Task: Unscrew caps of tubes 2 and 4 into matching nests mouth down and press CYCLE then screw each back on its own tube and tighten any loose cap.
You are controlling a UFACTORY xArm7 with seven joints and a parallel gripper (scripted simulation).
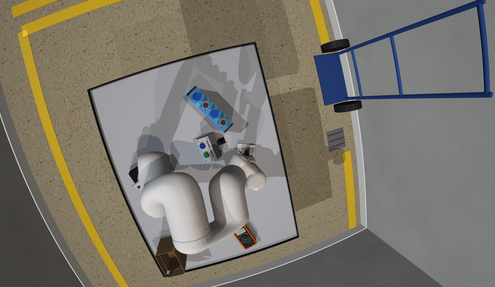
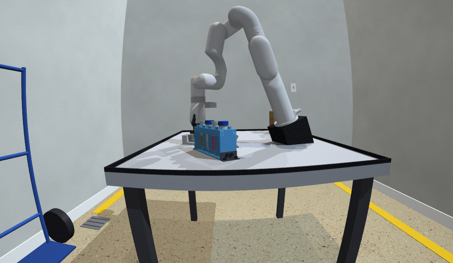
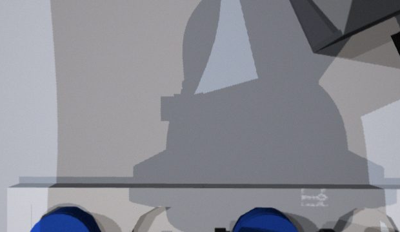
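Note:
The blue tube rack (image 1: pixel 210 109) holds two tubes with blue caps (image 1: pixel 196 96) (image 1: pixel 214 113) and two open tubes, one red (image 1: pixel 205 105) and one amber (image 1: pixel 223 122). The grey cap tray (image 1: pixel 246 149) lies right of the key housing (image 1: pixel 208 146), and my wrist covers most of it. In the wrist view the tray (image 3: pixel 200 209) fills the bottom edge, with two blue caps (image 3: pixel 64 222) (image 3: pixel 266 220) in nests and an empty nest beside each. My gripper (image 1: pixel 243 153) (image 2: pixel 193 122) is partly open and low over the tray, its fingertips on either side of the right-hand cap. It also shows behind the rack. The lamps are hidden.
The housing carries a blue key (image 1: pixel 202 146) and a green key (image 1: pixel 206 154). An orange multimeter (image 1: pixel 245 236) and a cardboard box (image 1: pixel 169 258) sit at the table's near edge by my base (image 2: pixel 291 130). A blue hand truck (image 1: pixel 402 71) stands off the table.

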